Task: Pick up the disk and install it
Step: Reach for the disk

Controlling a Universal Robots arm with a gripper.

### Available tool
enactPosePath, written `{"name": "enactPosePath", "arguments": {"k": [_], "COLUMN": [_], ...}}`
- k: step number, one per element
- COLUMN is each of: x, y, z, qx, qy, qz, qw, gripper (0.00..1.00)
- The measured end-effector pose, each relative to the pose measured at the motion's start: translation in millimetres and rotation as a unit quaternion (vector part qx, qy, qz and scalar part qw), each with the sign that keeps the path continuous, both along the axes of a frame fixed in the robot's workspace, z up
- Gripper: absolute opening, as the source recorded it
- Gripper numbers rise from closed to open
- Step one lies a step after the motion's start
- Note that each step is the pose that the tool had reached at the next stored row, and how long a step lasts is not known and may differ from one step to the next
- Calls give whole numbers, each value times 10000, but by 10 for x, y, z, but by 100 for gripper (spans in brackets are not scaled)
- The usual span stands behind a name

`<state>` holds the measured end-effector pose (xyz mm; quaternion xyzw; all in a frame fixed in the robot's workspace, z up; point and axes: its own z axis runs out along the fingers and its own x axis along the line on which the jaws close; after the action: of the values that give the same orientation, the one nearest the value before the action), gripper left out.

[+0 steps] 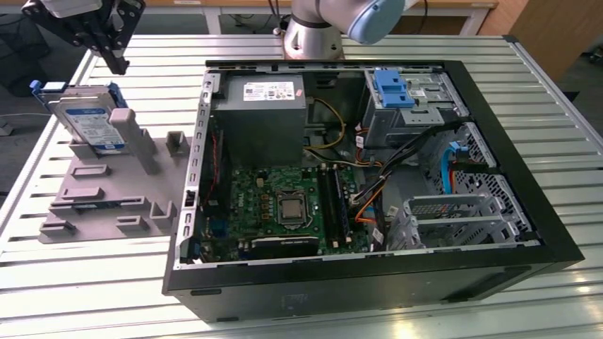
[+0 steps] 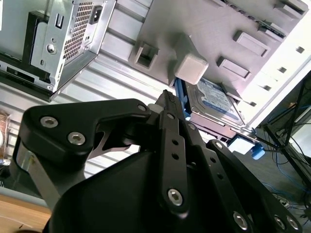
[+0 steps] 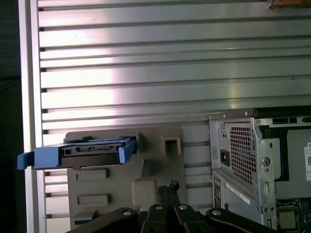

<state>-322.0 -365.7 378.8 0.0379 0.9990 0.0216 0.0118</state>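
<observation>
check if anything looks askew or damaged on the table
Nothing looks damaged or spilled. The one thing askew is the silver metal disk with blue plastic side rails, which stands tilted on edge in the grey fixture at the exterior view's left, not lying flat; it seems propped there deliberately.

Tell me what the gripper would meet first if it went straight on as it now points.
Probably the grey holder's upright post, beside the disk; the gripper hangs above it. Depth is unclear, so it might pass onto the holder's base instead.
</observation>
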Motion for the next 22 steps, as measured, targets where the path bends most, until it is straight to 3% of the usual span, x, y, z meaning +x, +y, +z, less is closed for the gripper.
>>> {"name": "enactPosePath", "arguments": {"k": [13, 22], "x": [-144, -152], "y": [7, 7], "z": [-15, -16], "qx": [0, 0], "qy": [2, 2], "qz": [0, 0], "qw": [10000, 10000], "gripper": [11, 11]}}
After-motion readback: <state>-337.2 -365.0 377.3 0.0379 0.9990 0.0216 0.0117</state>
